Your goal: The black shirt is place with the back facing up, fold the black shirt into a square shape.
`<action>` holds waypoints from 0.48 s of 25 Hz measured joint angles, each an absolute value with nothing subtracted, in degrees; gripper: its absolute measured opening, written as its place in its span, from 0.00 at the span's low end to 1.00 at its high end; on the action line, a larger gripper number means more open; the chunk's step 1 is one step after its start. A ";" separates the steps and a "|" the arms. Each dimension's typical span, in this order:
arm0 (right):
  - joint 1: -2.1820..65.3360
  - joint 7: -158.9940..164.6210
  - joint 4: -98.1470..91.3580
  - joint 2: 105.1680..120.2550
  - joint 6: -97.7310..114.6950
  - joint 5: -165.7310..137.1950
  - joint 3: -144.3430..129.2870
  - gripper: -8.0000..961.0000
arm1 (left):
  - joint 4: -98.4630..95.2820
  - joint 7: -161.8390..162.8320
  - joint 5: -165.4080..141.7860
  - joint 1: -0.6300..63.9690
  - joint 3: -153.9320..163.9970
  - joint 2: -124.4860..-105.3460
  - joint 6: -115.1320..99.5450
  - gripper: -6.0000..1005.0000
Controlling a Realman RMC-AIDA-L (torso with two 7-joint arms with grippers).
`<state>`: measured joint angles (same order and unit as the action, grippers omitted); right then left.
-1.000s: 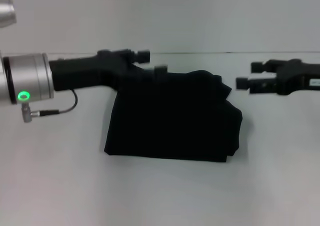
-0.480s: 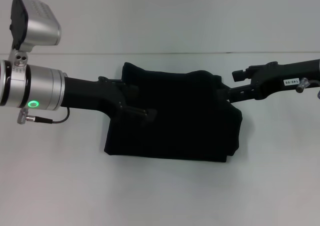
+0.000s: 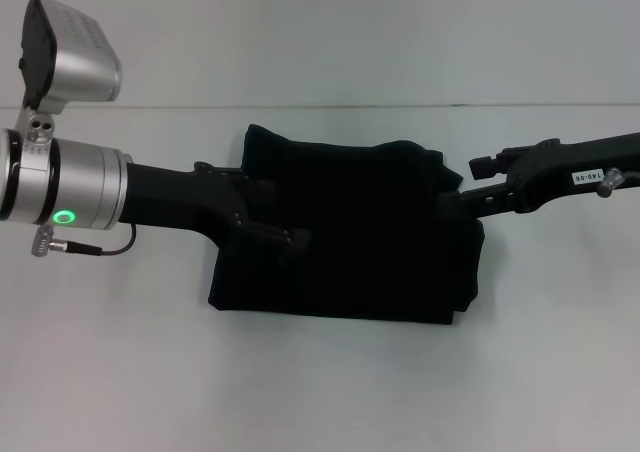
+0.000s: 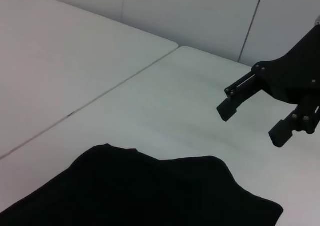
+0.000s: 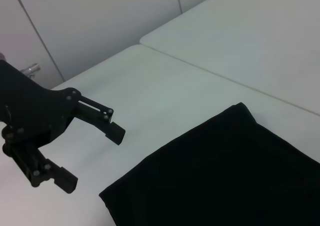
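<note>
The black shirt (image 3: 360, 237) lies folded into a rough rectangle in the middle of the white table, and also shows in the wrist views as the shirt (image 4: 150, 196) and the shirt (image 5: 230, 176). My left gripper (image 3: 280, 212) reaches in from the left and hovers at the shirt's left edge. The right wrist view shows this left gripper (image 5: 92, 158) open with nothing in it. My right gripper (image 3: 467, 182) is at the shirt's upper right corner. In the left wrist view the right gripper (image 4: 251, 124) is open above the table, just off the cloth.
The white table (image 3: 320, 392) extends around the shirt on all sides. A seam (image 4: 115, 83) between two tabletops runs behind the shirt, with a pale wall beyond it. The left arm's silver wrist (image 3: 65, 187) with a green light sits at the left edge.
The left gripper has come off the shirt's back left corner and turned down along the left edge. The right gripper has moved in to the shirt's right corner. The shirt lies still.
</note>
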<state>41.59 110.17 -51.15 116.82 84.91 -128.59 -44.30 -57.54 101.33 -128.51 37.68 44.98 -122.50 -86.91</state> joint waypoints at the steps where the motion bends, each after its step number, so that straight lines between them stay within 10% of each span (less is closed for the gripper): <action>1: 41.58 110.17 -51.16 116.78 84.93 -128.59 -44.29 0.96 | -57.55 101.33 -128.51 37.68 44.99 -122.52 -87.01 0.91; 12: 41.48 110.28 -50.82 116.53 85.07 -128.28 -44.00 0.96 | -57.45 101.63 -128.59 37.78 45.00 -122.57 -87.84 0.91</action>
